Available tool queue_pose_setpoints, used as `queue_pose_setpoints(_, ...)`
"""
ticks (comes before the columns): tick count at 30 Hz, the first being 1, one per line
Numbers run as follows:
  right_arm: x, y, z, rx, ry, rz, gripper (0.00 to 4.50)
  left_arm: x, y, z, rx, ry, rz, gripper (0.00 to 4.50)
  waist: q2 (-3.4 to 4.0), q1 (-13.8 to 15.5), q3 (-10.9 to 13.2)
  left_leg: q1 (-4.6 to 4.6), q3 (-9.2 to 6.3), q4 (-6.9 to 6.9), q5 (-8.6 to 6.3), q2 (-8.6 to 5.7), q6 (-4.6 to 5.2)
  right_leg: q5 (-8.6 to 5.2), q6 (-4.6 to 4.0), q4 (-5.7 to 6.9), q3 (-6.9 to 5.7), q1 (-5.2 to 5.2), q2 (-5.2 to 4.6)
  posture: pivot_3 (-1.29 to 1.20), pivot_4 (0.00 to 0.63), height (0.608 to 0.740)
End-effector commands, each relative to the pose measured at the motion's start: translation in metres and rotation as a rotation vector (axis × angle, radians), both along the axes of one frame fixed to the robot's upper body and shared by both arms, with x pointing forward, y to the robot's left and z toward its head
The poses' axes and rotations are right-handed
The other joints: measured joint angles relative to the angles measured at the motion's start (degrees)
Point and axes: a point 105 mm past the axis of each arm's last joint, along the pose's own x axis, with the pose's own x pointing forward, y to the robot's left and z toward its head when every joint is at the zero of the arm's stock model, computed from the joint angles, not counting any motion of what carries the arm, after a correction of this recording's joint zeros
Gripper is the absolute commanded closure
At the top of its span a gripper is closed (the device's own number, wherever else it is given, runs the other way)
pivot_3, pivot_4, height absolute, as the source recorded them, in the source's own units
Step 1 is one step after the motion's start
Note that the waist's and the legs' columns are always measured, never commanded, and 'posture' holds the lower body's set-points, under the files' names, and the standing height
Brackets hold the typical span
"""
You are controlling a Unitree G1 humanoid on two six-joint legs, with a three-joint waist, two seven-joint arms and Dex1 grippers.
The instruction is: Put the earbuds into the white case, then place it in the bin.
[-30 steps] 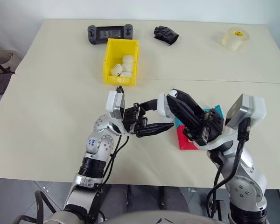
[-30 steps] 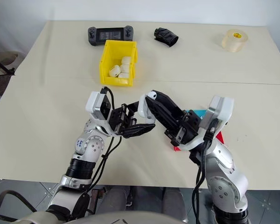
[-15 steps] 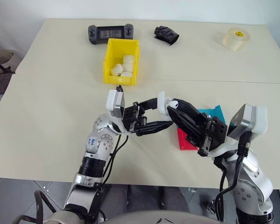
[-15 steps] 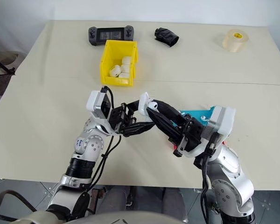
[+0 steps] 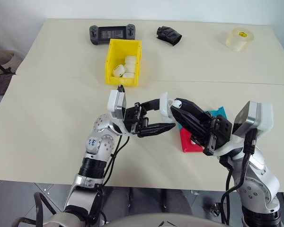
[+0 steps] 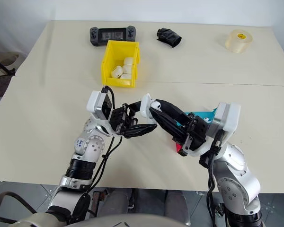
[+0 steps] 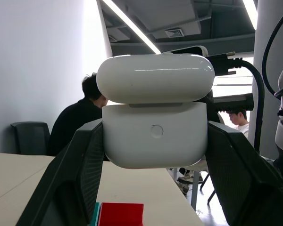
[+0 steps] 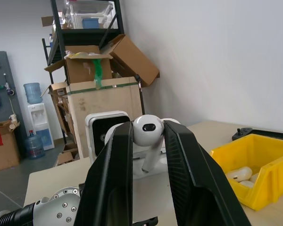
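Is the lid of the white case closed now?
No, the white case in the left hand has its lid lifted.

The white case sits upright with its lid flipped open, clamped in the left end effector. One glossy earbud is pinched stem-down right beside it. The yellow bin holds a few white cases.

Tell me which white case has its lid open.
The white case held in the left gripper, lid flipped up; the cases lying in the yellow bin look closed.
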Motion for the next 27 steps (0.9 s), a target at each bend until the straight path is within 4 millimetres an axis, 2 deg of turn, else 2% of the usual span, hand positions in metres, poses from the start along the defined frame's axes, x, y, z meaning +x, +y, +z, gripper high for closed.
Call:
queue_pose_setpoints(1, 0.001, -0.003, 0.008, 0.018, -0.016, -0.004, 3.57, -0.012, 0.0, 0.008, -0.021, -0.062, -0.038, 1.7, 0.0, -0.01, 0.0, 0.0, 0.0, 0.0, 0.0, 0.0, 0.0, 0.0, 0.0, 0.0, 0.0, 0.0, 0.0, 0.0, 0.15, 0.74)
queue_pose_setpoints(8, 0.005, -0.005, 0.021, 0.037, -0.049, -0.004, 3.57, -0.014, 0.001, 0.004, -0.007, -0.052, -0.048, 1.7, 0.0, -0.01, 0.0, 0.0, -0.01, -0.01, 0.0, 0.02, 0.0, 0.0, 0.0, -0.05, -0.01, 0.0, 0.0, 0.0, 0.15, 0.74)
queue_pose_setpoints(12, 0.013, -0.001, 0.011, 0.027, -0.031, -0.009, 3.57, -0.017, -0.001, 0.007, -0.018, -0.055, -0.066, 1.7, 0.0, -0.03, 0.0, 0.0, 0.0, -0.03, 0.0, 0.01, 0.0, 0.0, 0.0, -0.05, -0.01, 0.0, 0.0, 0.0, 0.15, 0.74)
queue_pose_setpoints(18, 0.013, 0.001, -0.001, 0.012, 0.0, -0.002, 3.57, -0.015, -0.001, 0.011, -0.03, -0.062, -0.055, 1.7, 0.01, -0.01, 0.0, -0.01, 0.0, -0.05, 0.0, 0.0, 0.0, 0.0, 0.0, -0.02, -0.01, 0.0, 0.0, 0.0, 0.15, 0.74)
queue_pose_setpoints(23, 0.015, -0.001, -0.004, 0.016, 0.005, -0.016, 3.57, -0.013, -0.001, 0.013, -0.035, -0.06, -0.048, 1.7, 0.01, -0.05, 0.0, -0.01, 0.0, -0.05, 0.0, 0.0, 0.0, 0.0, 0.0, -0.02, -0.01, -0.01, 0.0, 0.0, 0.15, 0.74)
queue_pose_setpoints(27, 0.015, -0.007, 0.002, 0.031, -0.014, -0.042, 3.57, -0.012, 0.0, 0.013, -0.033, -0.06, -0.039, 1.7, 0.01, -0.03, 0.0, -0.01, 0.0, -0.05, 0.0, 0.0, 0.0, 0.0, 0.0, -0.02, -0.01, 0.0, 0.0, 0.0, 0.15, 0.74)
